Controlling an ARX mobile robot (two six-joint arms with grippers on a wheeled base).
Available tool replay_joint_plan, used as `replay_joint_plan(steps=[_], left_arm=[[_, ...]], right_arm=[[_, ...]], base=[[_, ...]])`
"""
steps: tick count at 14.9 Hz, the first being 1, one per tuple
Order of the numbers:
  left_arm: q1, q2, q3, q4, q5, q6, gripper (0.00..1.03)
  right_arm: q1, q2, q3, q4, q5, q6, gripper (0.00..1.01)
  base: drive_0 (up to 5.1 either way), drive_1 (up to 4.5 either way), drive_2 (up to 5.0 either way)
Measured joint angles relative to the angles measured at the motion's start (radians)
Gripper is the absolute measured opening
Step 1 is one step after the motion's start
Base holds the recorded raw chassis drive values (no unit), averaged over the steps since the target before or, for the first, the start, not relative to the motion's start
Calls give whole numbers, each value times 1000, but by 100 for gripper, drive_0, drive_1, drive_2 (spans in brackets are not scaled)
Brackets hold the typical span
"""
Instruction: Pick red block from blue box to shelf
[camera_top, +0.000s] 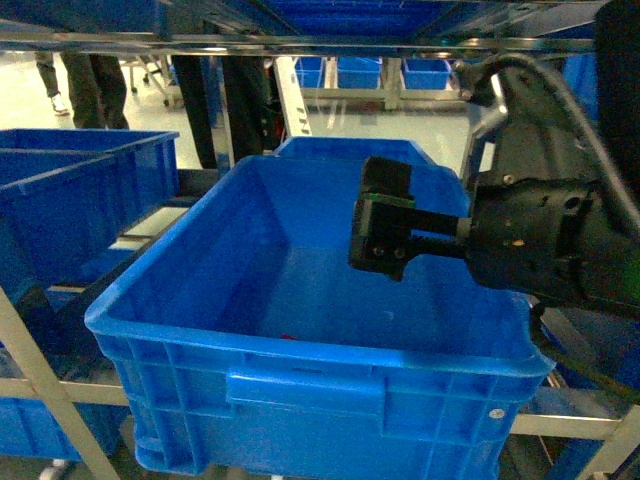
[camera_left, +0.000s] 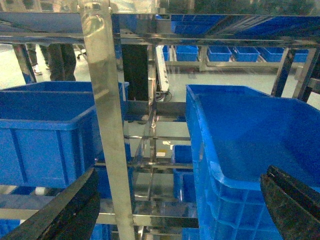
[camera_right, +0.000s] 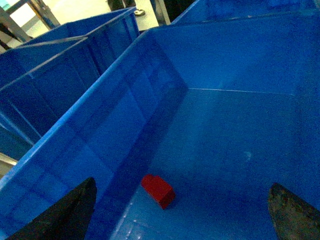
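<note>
While the small red plastic block (camera_right: 158, 190) lay ungrasped on the floor of the wide blue plastic box (camera_top: 300, 355), near its left wall, the right gripper (camera_right: 180, 212) hovered above, jaws wide. Pickup and transfer to the steel shelf (camera_left: 107, 125) remained.

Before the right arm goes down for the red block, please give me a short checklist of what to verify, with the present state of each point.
1. Small red plastic block visible on the floor of the large blue plastic box: ok.
2. Right claw open, fingers wide apart: ok.
3. The block lies between the claw fingers' line: ok, slightly left of centre.
4. Floor around the block free of other items: ok.
5. Left claw open and outside the box, facing the silver steel shelf: ok.
6. Block orientation, stud side: cannot tell.
</note>
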Motion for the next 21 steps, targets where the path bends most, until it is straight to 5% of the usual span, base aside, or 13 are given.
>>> replay_joint_plan(steps=[3,5,7,9,10,12,13,17,19,20,21], left_arm=[[0,0,0,0,0,0,98],[0,0,0,0,0,0,98],[0,0,0,0,0,0,98],[0,0,0,0,0,0,98],[0,0,0,0,0,0,98],[0,0,0,0,0,0,98],[0,0,0,0,1,0,98],[0,0,0,0,0,0,98],[0,0,0,0,0,0,98],[0,0,0,0,0,0,98],[0,0,0,0,-1,0,98]], right_arm=[[-41,-177,-149,13,19,43,98],[-94,-326,-254,3,58,38,98],[-172,-470,-332,-9,113,13,98],[-201,-536,-351,-6,187,-20,98],[-208,-528,-395,182,236,-107,89],[-251,-620,-499,254,216,-283,65],[-275,-682,-521,226,201,-330,53],[-327,-909,-615,108,143,-375,1],[-353,-984,-658,61,114,-375,2],[-418,-1030,-673,39,38,-378,2],[-443,-1066,-683,18,40,-378,2]], base=[[0,0,0],[0,0,0],[0,0,0],[0,0,0],[0,0,0],[0,0,0],[0,0,0],[0,0,0],[0,0,0],[0,0,0],[0,0,0]])
